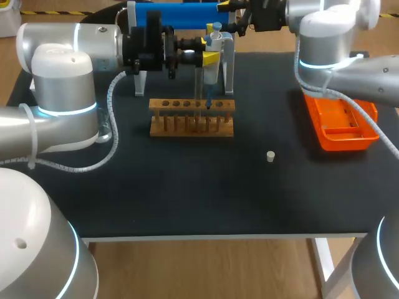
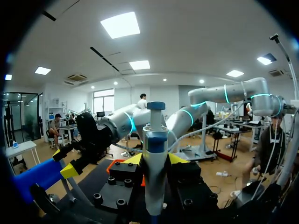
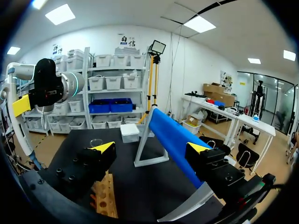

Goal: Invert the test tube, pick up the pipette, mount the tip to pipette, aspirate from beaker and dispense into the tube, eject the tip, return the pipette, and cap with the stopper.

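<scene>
Sitting closest to the front, the small white stopper (image 1: 270,156) lies loose on the black table (image 1: 187,199), well apart from both grippers. Further back, the wooden rack (image 1: 192,117) is right under the left gripper (image 1: 209,59). That gripper's jaws are closed snug on the pipette (image 1: 214,47), one yellow tip on each side of the body. The pipette is upright, with its plunger end above the fingers and its thin blue tip hanging in the air, well above the rack's height. The orange tray (image 1: 340,121) sits off to the outer side of the right gripper (image 3: 152,148), under that arm. The right jaws are spread wide with nothing pinched between them. They're up beside the left gripper, and the blue bar on its white stand (image 3: 168,135) runs away ahead of them.
</scene>
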You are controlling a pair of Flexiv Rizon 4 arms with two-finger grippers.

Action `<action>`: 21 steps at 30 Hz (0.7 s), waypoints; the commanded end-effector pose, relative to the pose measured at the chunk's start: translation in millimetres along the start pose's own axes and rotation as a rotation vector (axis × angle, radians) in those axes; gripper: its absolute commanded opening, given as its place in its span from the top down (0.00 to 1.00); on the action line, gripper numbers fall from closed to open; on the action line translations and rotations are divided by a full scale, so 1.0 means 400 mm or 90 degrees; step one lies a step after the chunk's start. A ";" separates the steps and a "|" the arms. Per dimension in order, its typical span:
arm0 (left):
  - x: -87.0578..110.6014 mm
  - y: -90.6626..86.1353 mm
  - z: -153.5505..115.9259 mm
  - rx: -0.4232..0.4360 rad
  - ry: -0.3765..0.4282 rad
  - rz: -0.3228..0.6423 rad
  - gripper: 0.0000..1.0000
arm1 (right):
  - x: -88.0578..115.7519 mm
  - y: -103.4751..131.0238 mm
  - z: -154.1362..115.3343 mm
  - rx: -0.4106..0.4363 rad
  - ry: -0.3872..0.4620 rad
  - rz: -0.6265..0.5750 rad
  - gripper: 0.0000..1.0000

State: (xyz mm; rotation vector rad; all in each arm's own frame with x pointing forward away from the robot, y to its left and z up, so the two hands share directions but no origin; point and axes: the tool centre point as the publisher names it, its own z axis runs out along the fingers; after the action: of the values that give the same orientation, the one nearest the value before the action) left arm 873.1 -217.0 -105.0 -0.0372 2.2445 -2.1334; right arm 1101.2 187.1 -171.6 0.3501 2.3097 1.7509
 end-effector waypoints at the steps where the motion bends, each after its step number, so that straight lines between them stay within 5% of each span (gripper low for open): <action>1: 0.000 -0.002 -0.001 -0.001 0.000 0.000 1.00 | -0.012 0.001 0.015 0.002 0.005 -0.002 0.00; 21: 0.000 -0.002 -0.001 -0.001 0.000 0.000 1.00 | -0.005 0.004 0.013 -0.003 0.016 -0.010 0.00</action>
State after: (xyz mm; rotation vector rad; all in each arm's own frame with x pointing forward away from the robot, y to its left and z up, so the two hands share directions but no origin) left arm 873.1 -217.0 -105.0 -0.0372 2.2445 -2.1334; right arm 1103.5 192.4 -171.8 0.3126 2.3133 1.7626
